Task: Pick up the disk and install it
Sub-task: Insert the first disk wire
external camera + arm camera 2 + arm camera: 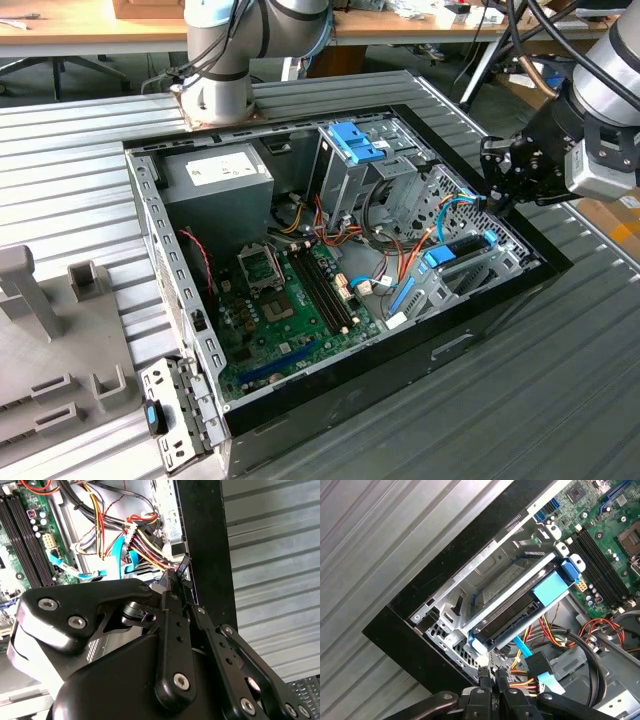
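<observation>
The disk (463, 247) lies flat in the metal drive bay at the corner of the open computer case (480, 330), on the exterior view's right. Its dark body has bright blue rails at its ends. In the first wrist view the disk (517, 617) sits inside the bay frame, with a broad blue tab at the motherboard end. My gripper (497, 203) hovers just above the case's rim beside the bay. Its fingertips (485, 674) are nearly closed, with a cable connector between them. In the second wrist view the gripper (176, 577) points down at the bundle of cables by the case wall.
A grey power-supply box (215, 175) fills the case's far corner. An upright metal cage with a blue latch (355, 140) stands mid-case. The green motherboard (290, 300) and loose coloured cables (400, 260) lie between. Grey fixtures (60, 330) and a removed bracket (170, 415) sit outside on the ribbed table.
</observation>
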